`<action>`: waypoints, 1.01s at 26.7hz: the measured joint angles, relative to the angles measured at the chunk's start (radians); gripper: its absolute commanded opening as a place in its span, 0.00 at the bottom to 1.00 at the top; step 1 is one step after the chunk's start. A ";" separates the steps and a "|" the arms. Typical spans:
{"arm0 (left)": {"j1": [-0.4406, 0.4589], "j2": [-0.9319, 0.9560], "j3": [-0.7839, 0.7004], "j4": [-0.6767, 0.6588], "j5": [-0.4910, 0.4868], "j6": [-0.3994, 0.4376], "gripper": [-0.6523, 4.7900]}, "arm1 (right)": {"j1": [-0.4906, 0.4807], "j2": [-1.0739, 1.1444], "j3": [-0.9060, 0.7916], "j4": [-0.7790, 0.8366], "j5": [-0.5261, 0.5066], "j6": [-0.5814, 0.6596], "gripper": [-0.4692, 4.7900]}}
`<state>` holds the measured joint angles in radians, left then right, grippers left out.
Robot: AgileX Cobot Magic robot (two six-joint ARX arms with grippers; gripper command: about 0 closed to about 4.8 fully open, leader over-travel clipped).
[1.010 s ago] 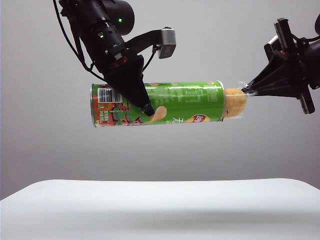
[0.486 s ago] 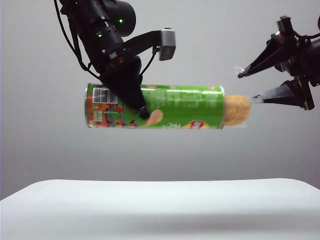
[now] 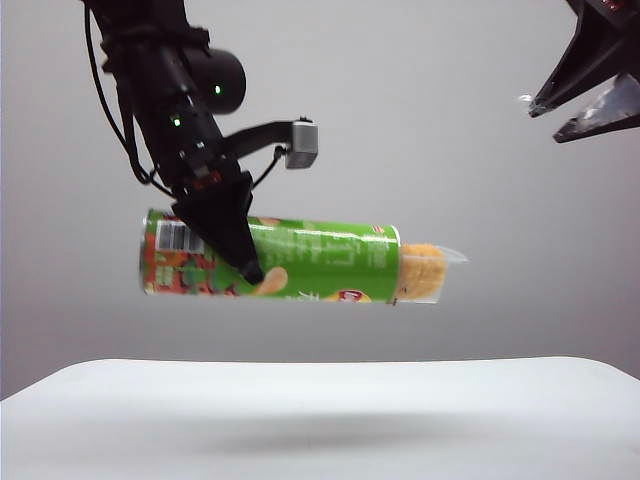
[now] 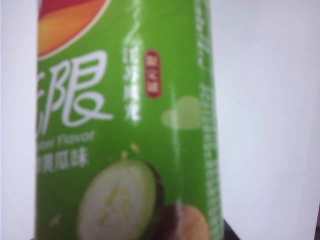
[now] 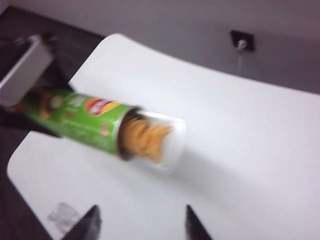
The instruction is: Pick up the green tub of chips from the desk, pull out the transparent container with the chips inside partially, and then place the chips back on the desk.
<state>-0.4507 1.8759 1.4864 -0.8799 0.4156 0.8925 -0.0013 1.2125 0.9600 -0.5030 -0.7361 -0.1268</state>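
Long bright green cylindrical chip tub (image 3: 270,260) is clamped in left hand (image 3: 250,272) above white surface (image 3: 320,415); clear plastic container (image 3: 428,272) of tan chips (image 3: 420,272) is partly pulled out. Right hand (image 3: 575,112), up right of tub, is spread, empty. Set-down remains.

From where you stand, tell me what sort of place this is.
Probably a robot test bench or lab: a bare white desk before a plain grey wall, and two black arms overhead, the left gripper holding a green tub of chips, the right gripper with jaws open.

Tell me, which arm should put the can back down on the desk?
The left. Its left gripper holds the green tub of chips above the desk; the right gripper is open, up and away.
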 measured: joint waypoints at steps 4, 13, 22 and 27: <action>0.007 0.048 -0.007 0.014 0.022 -0.011 0.63 | 0.071 -0.001 -0.024 -0.089 0.002 -0.025 0.49; 0.012 0.154 -0.009 0.077 0.042 -0.011 0.63 | 0.094 -0.070 -0.171 -0.048 0.086 0.063 0.49; 0.014 0.262 -0.013 0.132 0.093 0.029 0.63 | 0.095 -0.098 -0.180 -0.042 0.087 0.066 0.49; 0.015 0.306 -0.014 0.159 0.142 0.052 0.63 | 0.095 -0.098 -0.184 -0.026 0.103 0.065 0.49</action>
<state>-0.4358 2.1818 1.4723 -0.7212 0.5571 0.9447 0.0933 1.1149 0.7761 -0.5289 -0.6327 -0.0616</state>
